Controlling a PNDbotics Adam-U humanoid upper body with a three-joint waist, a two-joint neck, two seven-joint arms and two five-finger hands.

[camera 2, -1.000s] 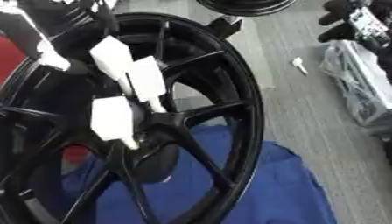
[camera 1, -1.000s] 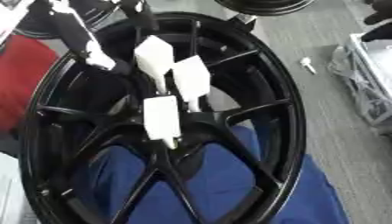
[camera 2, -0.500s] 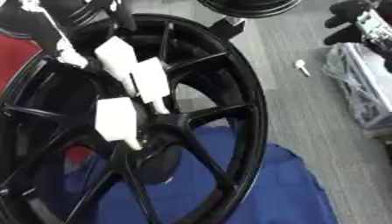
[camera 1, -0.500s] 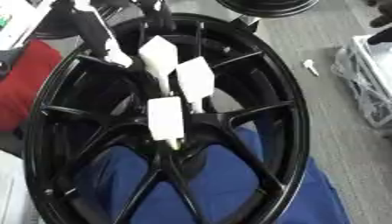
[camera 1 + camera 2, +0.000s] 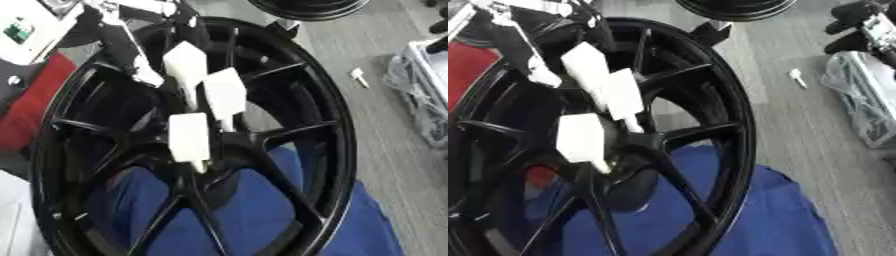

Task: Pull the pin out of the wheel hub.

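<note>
A large black spoked wheel point(image 5: 328, 125) lies flat on a blue cloth point(image 5: 367, 225). My left hand point(image 5: 206, 100), black with white pads, reaches in from the upper left and hangs by the wheel's hub point(image 5: 232, 145). Its fingers point(image 5: 224, 95) are straight and point down at the hub, with the thumb point(image 5: 188, 137) spread a little apart from them. Their tips are at the hub's upper-left edge. A pin with a white block head can be made out beside them. My right hand shows at the top right.
A small white piece point(image 5: 357, 76) lies on the grey floor right of the wheel. A second black rim point(image 5: 732, 7) is at the top edge. A red thing point(image 5: 31, 105) sits at the left, and a clear wrapped crate point(image 5: 868, 95) at the right.
The whole picture has shifted slightly, so the camera moved. My left hand stays by the hub with the same spread.
</note>
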